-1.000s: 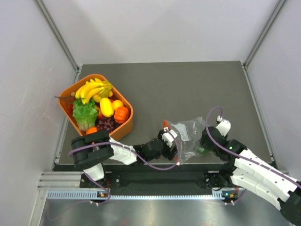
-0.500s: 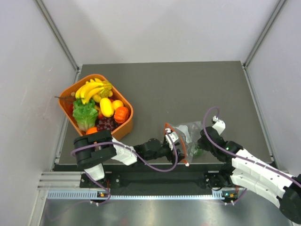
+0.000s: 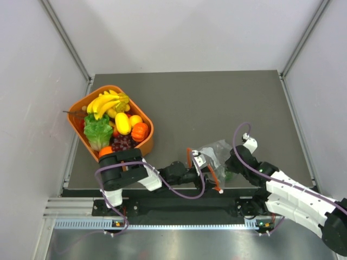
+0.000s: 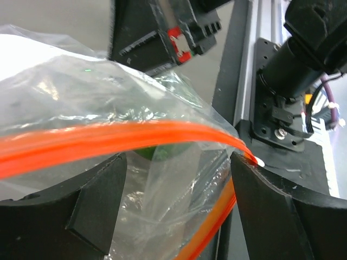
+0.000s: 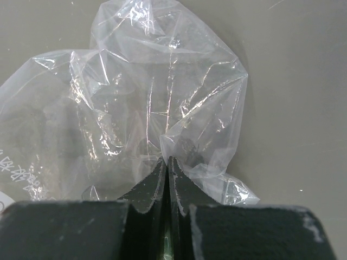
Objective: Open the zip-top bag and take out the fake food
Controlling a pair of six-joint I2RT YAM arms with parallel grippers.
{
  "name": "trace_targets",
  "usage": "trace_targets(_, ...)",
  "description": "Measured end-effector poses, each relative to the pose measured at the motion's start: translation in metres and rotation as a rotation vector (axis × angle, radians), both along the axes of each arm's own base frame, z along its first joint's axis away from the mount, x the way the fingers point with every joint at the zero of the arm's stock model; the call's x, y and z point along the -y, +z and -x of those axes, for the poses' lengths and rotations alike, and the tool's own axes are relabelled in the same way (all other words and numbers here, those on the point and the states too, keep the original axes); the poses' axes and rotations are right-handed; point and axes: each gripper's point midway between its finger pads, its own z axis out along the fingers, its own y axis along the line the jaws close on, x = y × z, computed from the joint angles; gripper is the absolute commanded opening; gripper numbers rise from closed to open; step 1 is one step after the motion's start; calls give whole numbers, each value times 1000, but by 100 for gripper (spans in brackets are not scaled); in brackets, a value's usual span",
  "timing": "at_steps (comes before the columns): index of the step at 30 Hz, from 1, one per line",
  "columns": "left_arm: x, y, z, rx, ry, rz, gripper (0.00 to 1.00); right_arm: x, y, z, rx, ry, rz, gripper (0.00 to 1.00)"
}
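Note:
The zip-top bag [image 3: 214, 151] lies crumpled near the table's front edge, between my two grippers. Its orange zip strip [image 4: 108, 138] arches across the left wrist view, and the mouth gapes. My left gripper [image 3: 204, 167] is open, its fingers spread wide at the mouth with loose plastic between them [image 4: 179, 179]. A dark green fruit [image 4: 162, 152] of the fake food shows through the plastic. My right gripper [image 3: 229, 164] is at the bag's other end, jaws pressed together on a fold of clear plastic [image 5: 166, 158].
An orange basket [image 3: 152, 129] stands at the left with bananas [image 3: 105, 102], lettuce [image 3: 97, 132], grapes [image 3: 123, 143] and other toy fruit. The table's front edge and the arms' mounting rail [image 4: 246, 65] lie just beside the bag.
My right gripper has closed on the bag's far end. The left arm has pushed rightward into the mouth, and the bag has bunched up and slid slightly toward the front edge.

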Motion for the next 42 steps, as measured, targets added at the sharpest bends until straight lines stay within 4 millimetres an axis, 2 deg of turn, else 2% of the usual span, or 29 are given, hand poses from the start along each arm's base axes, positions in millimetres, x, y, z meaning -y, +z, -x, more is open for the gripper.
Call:
trace_targets(1, 0, 0, -2, 2, 9, 2, 80, 0, 0, 1, -1, 3, 0, 9)
trace_targets(2, -1, 1, -3, 6, 18, 7, 79, 0, 0, 1, -1, 5, -1, 19)
trace_targets(3, -2, 2, -4, 8, 24, 9, 78, 0, 1, 1, 1, 7, -2, 46)
trace_targets(6, -9, -2, -10, 11, 56, 2, 74, -1, 5, 4, 11, 21, -14, 68)
trace_targets(12, -22, -9, -31, 33, 176, -26, 70, -2, 18, 11, 47, 48, -59, 74)
trace_targets(22, -42, 17, -70, 95, 408, -15, 70, 0, 13, 32, -5, 93, -32, 74)
trace_targets(25, -44, 20, -76, 105, 442, -25, 70, 1, 12, 37, -15, 101, -31, 69)
trace_targets(28, -43, 18, -75, 105, 430, -34, 70, -2, 14, 39, -12, 105, -47, 46)
trace_targets(29, -41, 18, -71, 101, 405, -32, 70, -2, 13, 39, -14, 105, -49, 33)
trace_targets(31, -36, 17, -65, 94, 364, -22, 70, -4, 11, 40, -19, 104, -58, 22)
trace_targets(32, -33, 15, -61, 86, 338, -18, 70, -5, 9, 40, -21, 103, -61, 13)
trace_targets(35, -26, 0, -47, 48, 255, -20, 70, -10, 7, 40, -21, 105, -73, 0)
trace_targets(37, -23, -12, -35, 18, 204, -34, 70, -13, 6, 38, -17, 106, -77, 0)
trace_targets(42, -18, -17, -20, -18, 132, -23, 72, -19, 6, 33, -1, 107, -87, 0)
